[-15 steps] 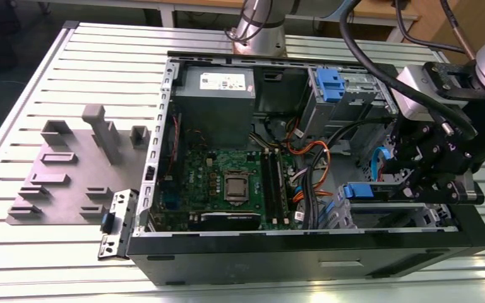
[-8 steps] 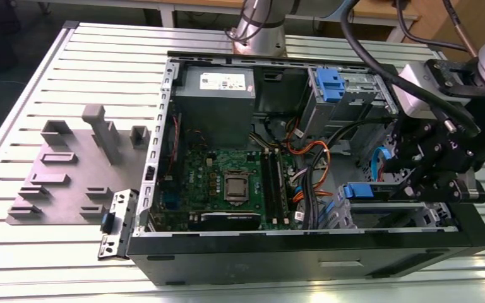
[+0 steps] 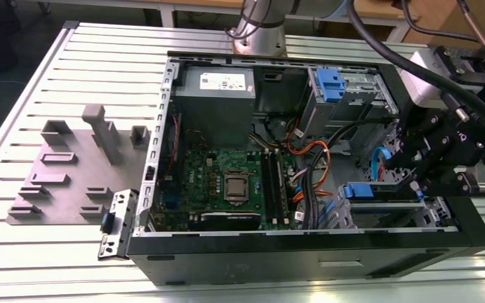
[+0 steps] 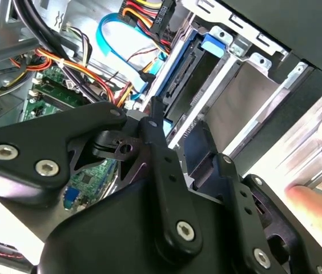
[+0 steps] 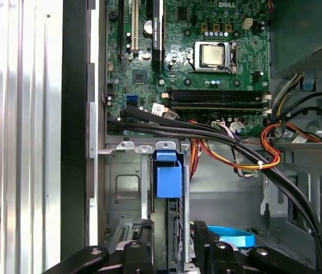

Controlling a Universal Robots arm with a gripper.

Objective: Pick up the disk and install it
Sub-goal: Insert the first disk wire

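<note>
The disk (image 3: 365, 190) stands on edge in the lower drive bay of the open computer case (image 3: 310, 249), at the exterior view's right. The blue end of its carrier rail (image 5: 168, 174) shows in the first wrist view, and its blue-edged side (image 4: 179, 80) runs along the bay wall in the second wrist view. My gripper (image 3: 400, 183) reaches into the bay from the right. Its black fingers (image 5: 141, 251) flank the near end of the disk and look shut on it (image 4: 186, 140).
Orange, black and blue cables (image 5: 246, 154) cross between the motherboard (image 3: 225, 183) and the bay. A blue bracket (image 3: 330, 85) sits on the upper bay. A grey fixture plate (image 3: 74, 170) lies left of the case. A person's hand (image 4: 315, 200) rests on the slatted table.
</note>
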